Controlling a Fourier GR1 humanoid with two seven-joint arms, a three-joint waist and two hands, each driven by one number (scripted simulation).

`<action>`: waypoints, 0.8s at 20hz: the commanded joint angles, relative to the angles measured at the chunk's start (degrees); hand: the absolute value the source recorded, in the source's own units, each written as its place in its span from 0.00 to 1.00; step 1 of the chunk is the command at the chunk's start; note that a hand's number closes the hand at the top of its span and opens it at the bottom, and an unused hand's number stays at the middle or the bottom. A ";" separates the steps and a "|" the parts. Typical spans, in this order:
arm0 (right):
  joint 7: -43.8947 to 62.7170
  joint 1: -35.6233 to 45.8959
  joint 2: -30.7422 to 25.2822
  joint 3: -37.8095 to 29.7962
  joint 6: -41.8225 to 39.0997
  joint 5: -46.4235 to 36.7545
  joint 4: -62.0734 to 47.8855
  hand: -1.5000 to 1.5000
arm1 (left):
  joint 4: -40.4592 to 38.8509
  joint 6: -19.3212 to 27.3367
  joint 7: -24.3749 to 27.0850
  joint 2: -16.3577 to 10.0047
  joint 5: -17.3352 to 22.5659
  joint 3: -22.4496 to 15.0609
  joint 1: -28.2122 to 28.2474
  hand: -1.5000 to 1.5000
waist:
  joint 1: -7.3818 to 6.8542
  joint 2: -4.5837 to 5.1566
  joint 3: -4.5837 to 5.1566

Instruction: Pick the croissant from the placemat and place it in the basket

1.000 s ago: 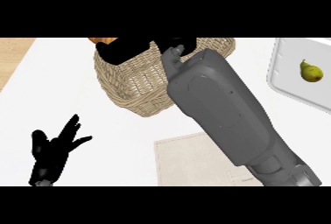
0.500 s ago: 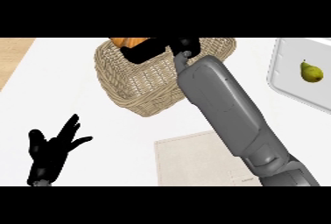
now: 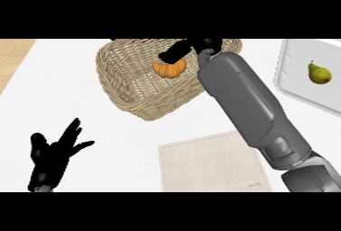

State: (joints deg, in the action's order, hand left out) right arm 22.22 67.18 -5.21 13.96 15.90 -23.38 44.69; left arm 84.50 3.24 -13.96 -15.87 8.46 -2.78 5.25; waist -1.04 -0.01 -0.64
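The orange croissant (image 3: 170,69) lies inside the woven basket (image 3: 133,85) at the top middle, near the middle of its floor. My right hand (image 3: 191,47) hangs over the basket's far rim, its fingers stretched down-left just above the croissant and not curled round it. The grey right forearm runs from the lower right up to the basket. The beige placemat (image 3: 213,164) lies bare below the basket. My left hand (image 3: 57,155) rests open at the lower left, fingers spread.
A white tray (image 3: 296,85) holding a green pear (image 3: 319,73) stands at the right edge. A strip of wooden surface (image 3: 13,58) shows at the upper left beyond the white counter.
The right hand carried the croissant rightward over the basket. The croissant now sits lower than the fingers, down inside the basket. The left hand has not moved.
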 commanded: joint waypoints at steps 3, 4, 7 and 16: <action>-2.38 0.97 -0.19 -1.59 -0.62 -0.77 -0.31 0.00 | -5.64 -0.31 -1.98 1.00 -0.88 -0.34 -0.47 0.50 | 0.72 0.15 0.66; -7.30 -0.71 -3.28 -3.31 -1.16 0.31 -1.15 0.00 | -4.86 -0.92 -1.39 0.62 -1.27 -0.78 0.79 0.50 | 0.56 0.25 0.65; -7.33 1.89 -2.96 -6.72 1.07 1.42 -2.53 0.00 | -5.13 0.52 -1.78 1.59 -2.50 -1.08 -0.37 0.50 | 0.42 0.34 0.65; -3.52 -0.11 -11.23 -14.79 -2.32 6.86 1.98 0.00 | -1.60 -0.43 -2.31 2.09 -1.78 -1.18 3.65 0.50 | 1.20 -0.12 0.62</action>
State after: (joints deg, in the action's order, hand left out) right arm 17.10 67.44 -12.49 2.11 15.35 -18.23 45.20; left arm 84.76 3.33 -13.21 -14.79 7.20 -1.90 6.40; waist -0.29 -0.37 -0.78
